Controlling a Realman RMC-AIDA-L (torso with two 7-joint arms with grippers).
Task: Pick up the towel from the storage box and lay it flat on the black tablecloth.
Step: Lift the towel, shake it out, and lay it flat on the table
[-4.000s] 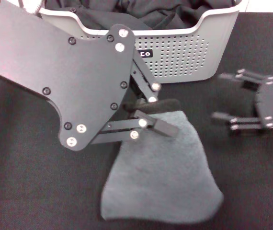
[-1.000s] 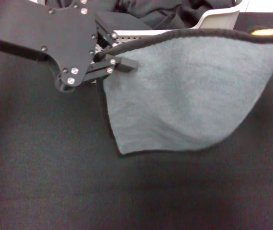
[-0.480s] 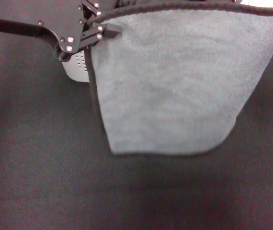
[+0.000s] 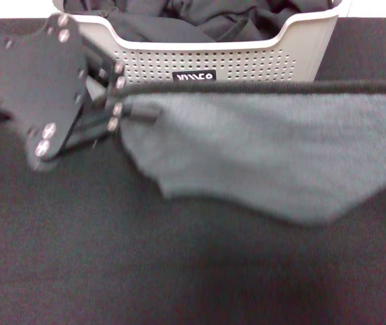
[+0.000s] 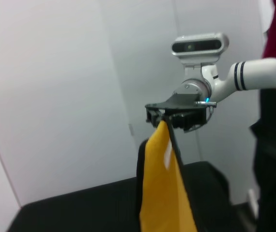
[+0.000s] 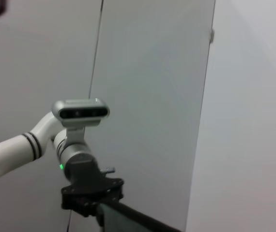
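Note:
The grey-teal towel (image 4: pixel 267 162) hangs stretched wide in front of the storage box (image 4: pixel 261 64), its dark hem taut along the top. Its lower edge sags over the black tablecloth (image 4: pixel 145 271). My left gripper (image 4: pixel 129 112) is shut on the towel's left top corner. The towel's right end runs out of the head view, and the right gripper does not show there. In the left wrist view the right gripper (image 5: pixel 163 121) is shut on the towel (image 5: pixel 164 188), which hangs below it. The right wrist view shows the left gripper (image 6: pixel 98 207) pinching the towel's edge (image 6: pixel 128 220).
Black garments (image 4: pixel 200 17) fill the storage box at the back. The tablecloth spreads across the whole front of the head view. White walls stand behind both arms in the wrist views.
The towel has come down: its top hem dropped from the frame's top to in front of the box, which shows again. My left gripper moved down and left with its corner.

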